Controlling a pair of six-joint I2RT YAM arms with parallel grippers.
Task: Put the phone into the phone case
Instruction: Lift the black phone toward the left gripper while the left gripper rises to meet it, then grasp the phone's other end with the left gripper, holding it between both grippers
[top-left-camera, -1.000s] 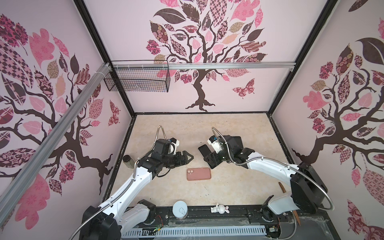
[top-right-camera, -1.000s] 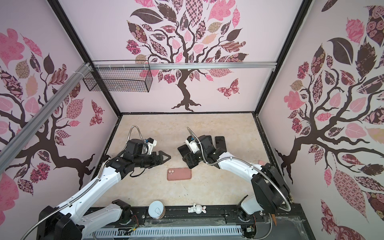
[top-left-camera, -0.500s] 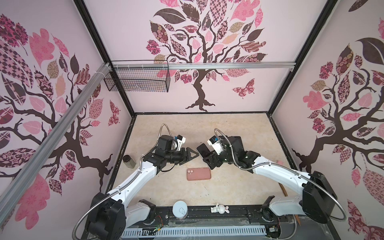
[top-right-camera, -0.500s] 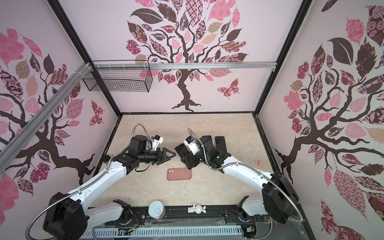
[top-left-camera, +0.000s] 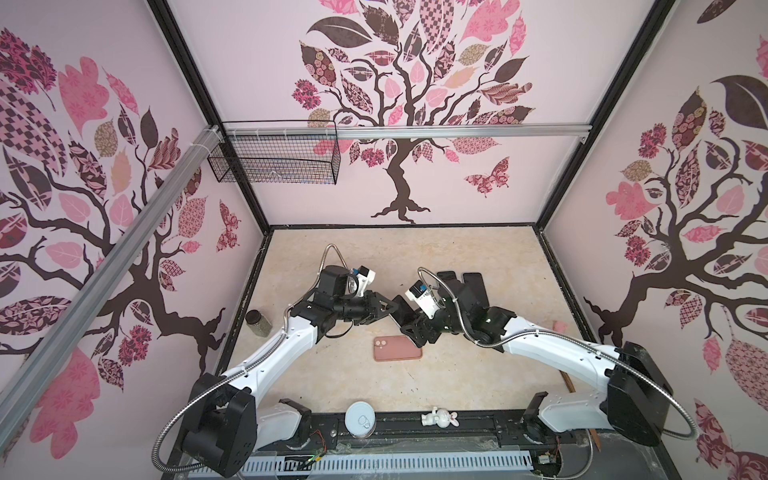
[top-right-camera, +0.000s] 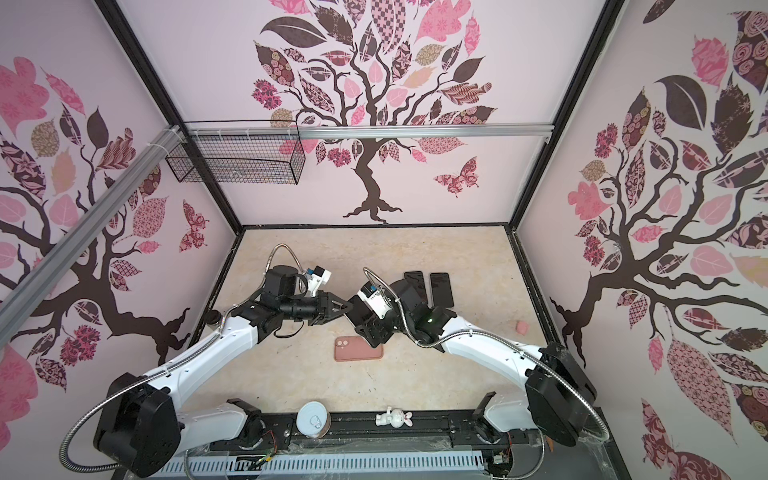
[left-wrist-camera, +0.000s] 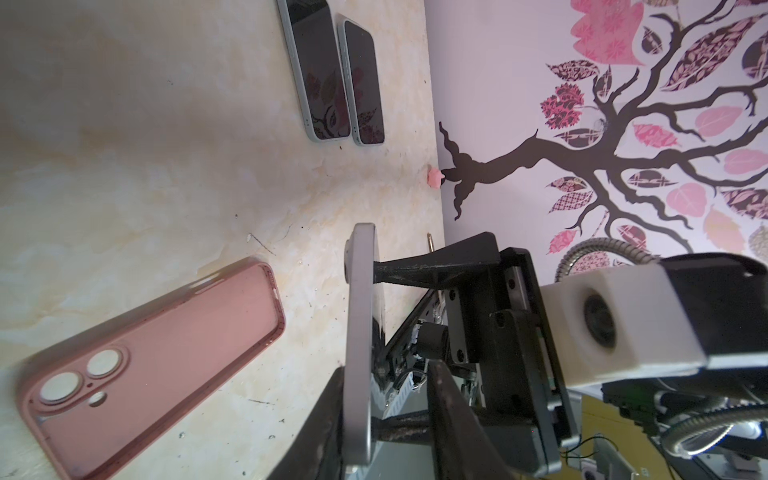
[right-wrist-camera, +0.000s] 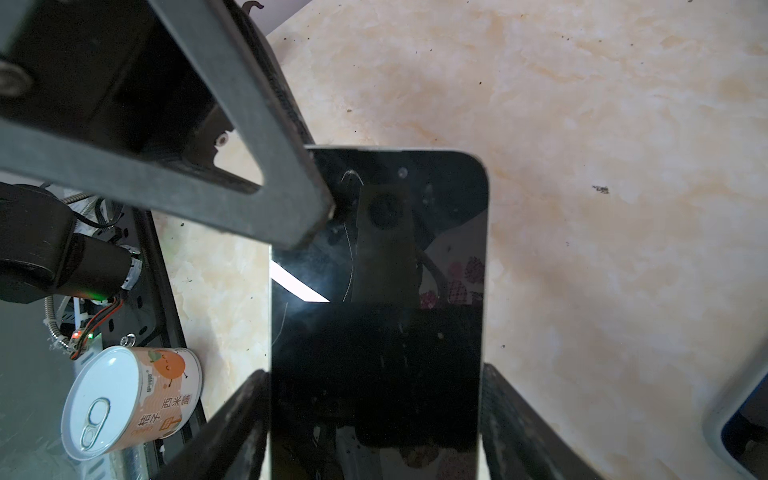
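The right tool (right-wrist-camera: 376, 390) clamps a dark-screened phone (right-wrist-camera: 378, 316) by its long edges over the marbled table (right-wrist-camera: 602, 124). A finger of the left tool (right-wrist-camera: 320, 208) overlaps the screen's far corner. An orange-printed can (right-wrist-camera: 133, 399) sits at the black rail (right-wrist-camera: 153, 299). A second phone (right-wrist-camera: 739, 428) shows only a corner.

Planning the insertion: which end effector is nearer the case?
Right. The right end effector, holding the phone, hangs by the case's right end; the left end effector is farther back, at the phone's tip.
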